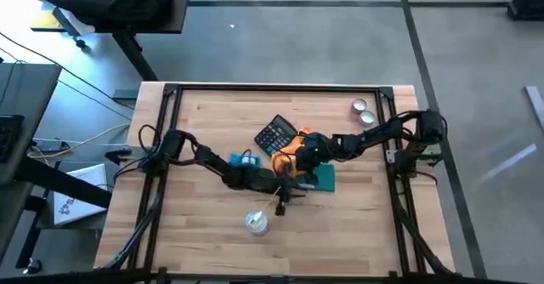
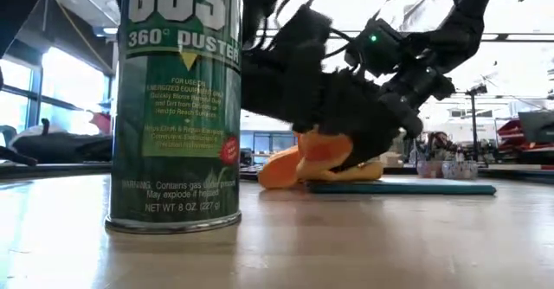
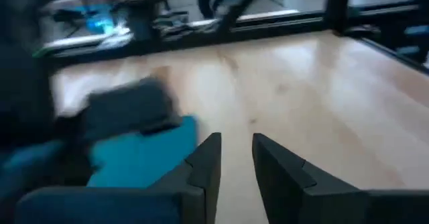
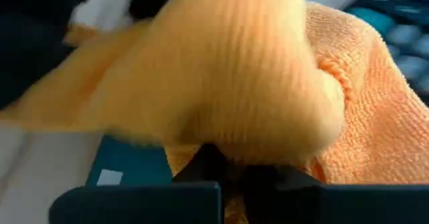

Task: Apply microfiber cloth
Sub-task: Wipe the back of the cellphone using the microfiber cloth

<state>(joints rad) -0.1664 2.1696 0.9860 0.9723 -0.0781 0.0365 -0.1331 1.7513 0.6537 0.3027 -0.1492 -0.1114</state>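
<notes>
The orange microfiber cloth lies bunched between the black calculator and a flat teal pad. In the low view the cloth rests with its lower folds on the pad and the table. My right gripper, reaching in from the table's right, is shut on the cloth. My left gripper hovers over bare wood at the pad's near left corner. Its fingers stand slightly open with nothing between them. My right gripper pinches a bunched fold of the cloth between its two fingers. Several layers billow over the fingertips and hide the exact place of contact. The fingers come slanting down from the table's right side. The cloth's lower part stays on the table and the pad.
A green duster spray can stands near the front edge, and looms close in the low view. A small blue box lies beside my left arm. Two small round tins sit at the far right. Bare wood lies at the near right.
</notes>
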